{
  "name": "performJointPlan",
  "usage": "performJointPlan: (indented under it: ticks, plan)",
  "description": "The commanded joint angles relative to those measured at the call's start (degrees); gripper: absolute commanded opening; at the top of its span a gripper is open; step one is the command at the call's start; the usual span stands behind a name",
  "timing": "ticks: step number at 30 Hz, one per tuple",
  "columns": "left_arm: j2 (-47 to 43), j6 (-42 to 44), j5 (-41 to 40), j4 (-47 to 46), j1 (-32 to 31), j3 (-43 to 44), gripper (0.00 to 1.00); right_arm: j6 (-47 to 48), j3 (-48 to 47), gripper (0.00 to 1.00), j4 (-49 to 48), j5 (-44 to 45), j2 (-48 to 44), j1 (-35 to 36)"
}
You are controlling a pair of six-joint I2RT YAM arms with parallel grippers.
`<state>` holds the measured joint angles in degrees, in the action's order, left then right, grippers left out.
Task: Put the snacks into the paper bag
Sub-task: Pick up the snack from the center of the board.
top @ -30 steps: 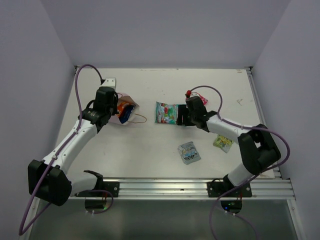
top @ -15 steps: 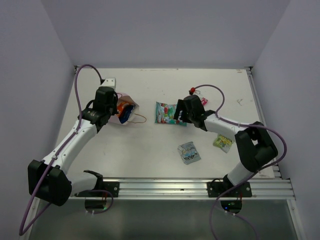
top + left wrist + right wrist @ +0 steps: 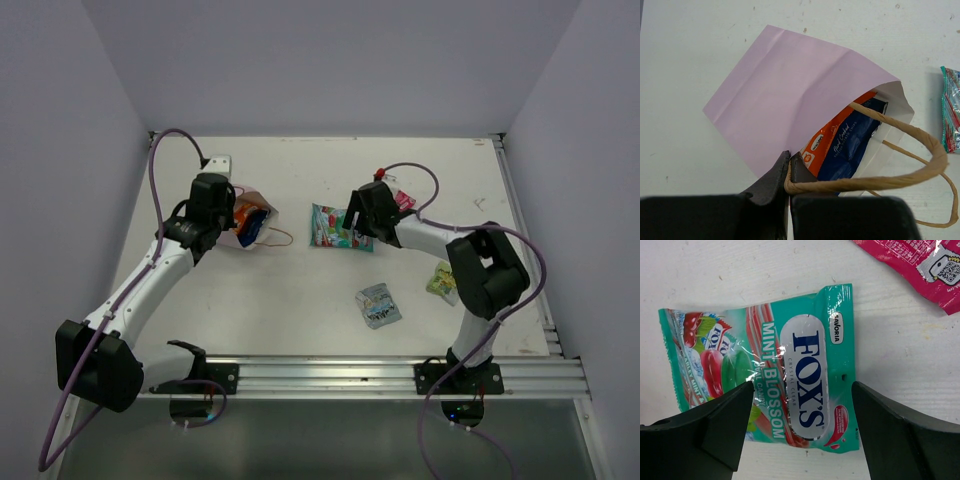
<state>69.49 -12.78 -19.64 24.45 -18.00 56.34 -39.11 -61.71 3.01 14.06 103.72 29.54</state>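
The pale pink paper bag (image 3: 785,95) lies on its side at the left (image 3: 243,215). The orange packet (image 3: 832,135) and the dark blue packet (image 3: 850,145) are inside its mouth. My left gripper (image 3: 789,165) is shut on the bag's tan string handle (image 3: 875,182) at the mouth's near edge. My right gripper (image 3: 802,390) is open just above the teal-green packet (image 3: 775,370), its left finger over it and its right finger by its right edge; it also shows in the top view (image 3: 335,227). The pink-red packet (image 3: 912,262) lies beyond. The silver-grey packet (image 3: 378,304) and yellow-green packet (image 3: 443,283) lie nearer the front.
A small white bracket (image 3: 219,162) sits on the left arm's wrist. An aluminium rail (image 3: 380,375) runs along the front edge. The table's right edge (image 3: 525,240) is close behind the right arm.
My right gripper has moved slightly toward the back, still at the teal-green packet's right edge. The left gripper and bag have not moved.
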Motion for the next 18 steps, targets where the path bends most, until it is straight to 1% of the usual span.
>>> performJointPlan:
  ticks: [1,7,9,10,12,13,16,17,18]
  plan:
    - [-1.55,0.29,0.30,-2.39,0.60,-0.53,0.00,-0.61,-1.83,0.82,-0.90,3.42,2.44,-0.18]
    - [-1.55,0.21,0.21,-2.30,0.68,-0.61,0.00,-0.17,-0.61,0.82,-1.59,3.08,5.44,-0.18]
    - [-1.55,0.29,0.21,-2.30,0.68,-0.53,0.00,-0.17,0.27,0.79,-2.39,2.72,5.88,-0.18]
    - [-1.64,0.29,0.21,-2.30,0.68,-0.53,0.00,0.17,0.80,0.72,-2.39,1.94,5.96,-0.27]
    - [-1.55,0.29,0.21,-2.30,0.77,-0.53,0.00,0.61,1.68,0.62,-2.65,0.27,6.23,-0.18]
    - [-1.55,0.29,0.21,-2.30,0.77,-0.53,0.00,0.88,2.12,0.51,-2.65,-1.39,6.14,-0.18]
    - [-1.55,0.29,0.30,-2.21,0.77,-0.61,0.00,1.14,4.40,0.35,-6.25,-3.69,5.27,-0.27]
    - [-1.55,0.29,0.39,-2.30,0.77,-0.53,0.00,1.14,4.93,0.25,-7.48,-5.00,4.91,-0.27]
    - [-1.55,0.29,0.39,-2.30,0.77,-0.61,0.00,1.14,5.37,0.21,-7.84,-5.62,4.39,-0.36]
